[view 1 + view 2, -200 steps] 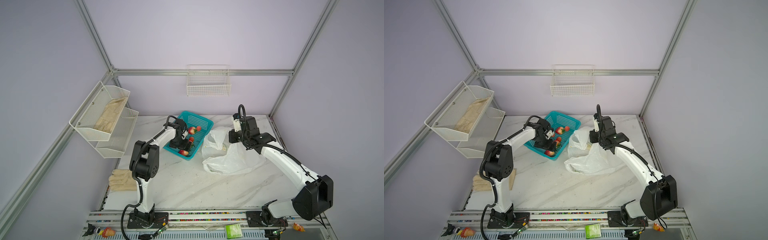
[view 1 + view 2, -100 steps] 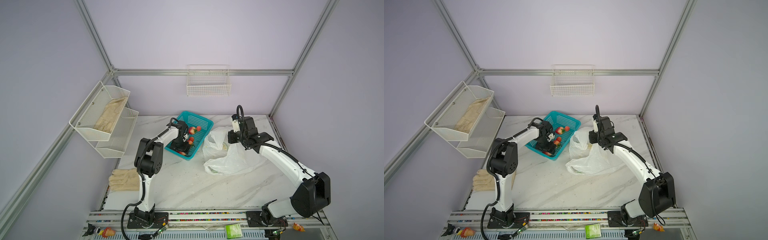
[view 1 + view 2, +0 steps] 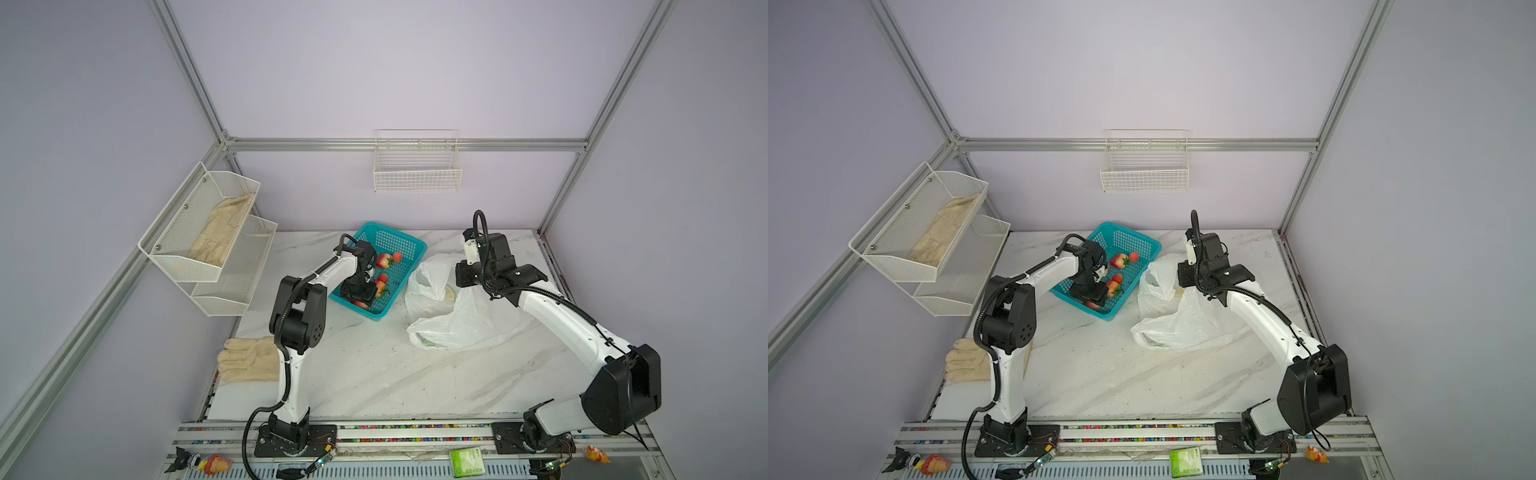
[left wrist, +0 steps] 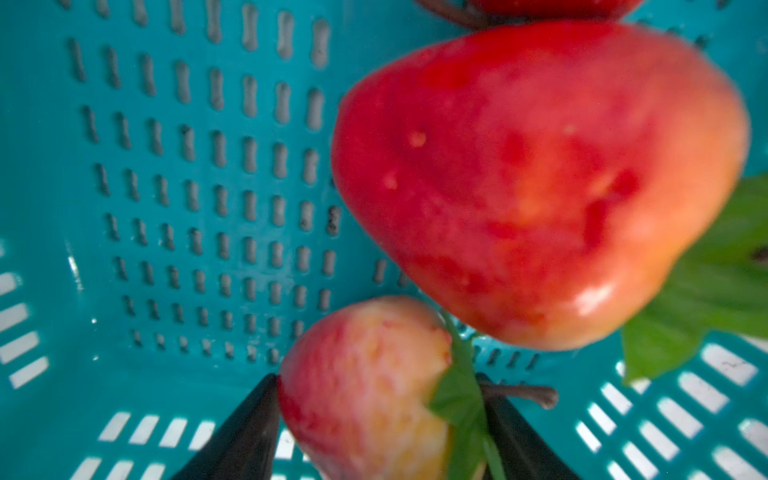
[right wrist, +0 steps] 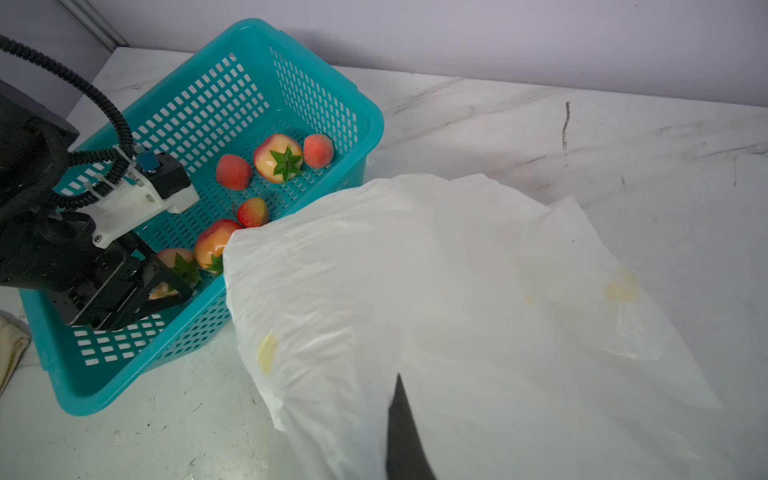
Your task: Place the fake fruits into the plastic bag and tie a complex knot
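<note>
Though illegibly small, print on green pkt [image 3: 467, 461], far from plastic bag [image 3: 457, 324]

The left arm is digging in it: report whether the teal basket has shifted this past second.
No. The teal basket sits where it did, its far corner still below and left of the wire basket on the wall.

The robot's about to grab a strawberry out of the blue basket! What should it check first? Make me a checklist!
1. Pale strawberry sits between the fingers of the left claw: ok.
2. Squeeze is already firm: cannot tell.
3. Big red strawberry is outside the pinch: ok, but close.
4. Right claw is shut on the plastic bag: ok.
5. Bag's mouth is open wide enough: cannot tell.
6. Bag lies right beside the teal basket: ok.
</note>
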Controlling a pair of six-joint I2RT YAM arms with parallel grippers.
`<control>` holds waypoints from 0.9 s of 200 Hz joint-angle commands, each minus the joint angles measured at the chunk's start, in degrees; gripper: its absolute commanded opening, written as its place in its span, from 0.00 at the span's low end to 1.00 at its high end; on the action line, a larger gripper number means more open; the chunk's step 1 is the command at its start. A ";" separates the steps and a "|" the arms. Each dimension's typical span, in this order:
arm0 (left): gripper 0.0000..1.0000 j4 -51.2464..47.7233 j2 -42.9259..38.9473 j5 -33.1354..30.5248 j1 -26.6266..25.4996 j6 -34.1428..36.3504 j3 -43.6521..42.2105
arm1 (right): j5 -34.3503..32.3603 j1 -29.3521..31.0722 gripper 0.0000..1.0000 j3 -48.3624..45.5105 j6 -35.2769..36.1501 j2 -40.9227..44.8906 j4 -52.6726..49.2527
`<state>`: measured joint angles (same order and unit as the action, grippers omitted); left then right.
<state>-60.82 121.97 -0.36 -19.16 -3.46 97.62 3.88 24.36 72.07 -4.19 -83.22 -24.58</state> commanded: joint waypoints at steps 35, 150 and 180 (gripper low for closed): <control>0.64 4.60 -5.29 -1.43 0.06 -2.06 2.30 | 0.60 -0.01 0.00 0.37 0.25 -0.28 0.85; 0.58 18.05 -27.65 -0.47 -6.58 -10.49 -13.35 | 2.13 -0.10 0.00 0.31 -1.32 -1.03 1.92; 0.58 27.07 -33.53 10.34 -13.67 -11.82 -19.75 | 2.69 -0.02 0.00 1.08 -2.58 -0.85 0.95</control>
<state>-43.53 92.73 1.04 -27.75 -12.84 83.26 5.85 24.36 72.07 -5.21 -83.92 -23.35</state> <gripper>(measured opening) 0.611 0.041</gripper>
